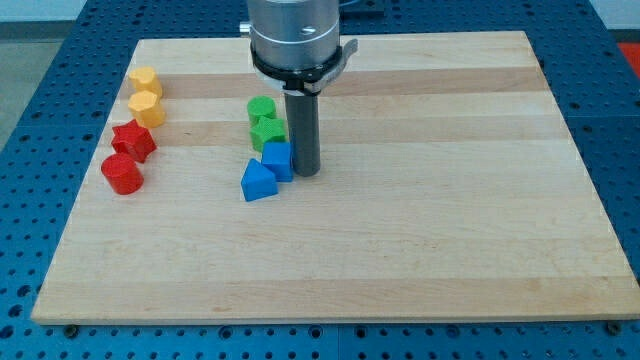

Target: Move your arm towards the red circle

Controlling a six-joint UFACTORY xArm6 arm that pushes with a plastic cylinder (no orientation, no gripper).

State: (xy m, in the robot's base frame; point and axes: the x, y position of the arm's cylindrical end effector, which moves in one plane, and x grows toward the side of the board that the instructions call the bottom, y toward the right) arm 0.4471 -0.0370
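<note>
- Counter: pale wooden board with lengthwise plank seams, resting on a blue perforated base that shows at all 4 edges.
- Arm: grey cylindrical housing entering from the view's top, ending in a straight dark rod that stands upright.
- My tip: down on the counter near the board's middle, just beside the blue cube on its right side in the view; contact cannot be confirmed.
- Claw: none fitted, so no spread or pressed state to report; the arm carries only the rod.
- Red circle: short red cylinder near the view's left edge of the board, well apart from my tip, to its left.
- Red star-like block: directly above the red circle in the view, touching or nearly touching it.
- 2 yellow blocks: upper one and lower one, stacked in a column above the red pair, close together; shapes roughly hexagonal or rounded, not certain.
- Green cylinder: left of the rod, near the board's centre.
- Green star-like block: just below the green cylinder, touching it.
- Blue cube: below the green pair, between the blue triangle and my tip.
- Blue triangle: lowest of the centre group, against the blue cube's lower left.
</note>
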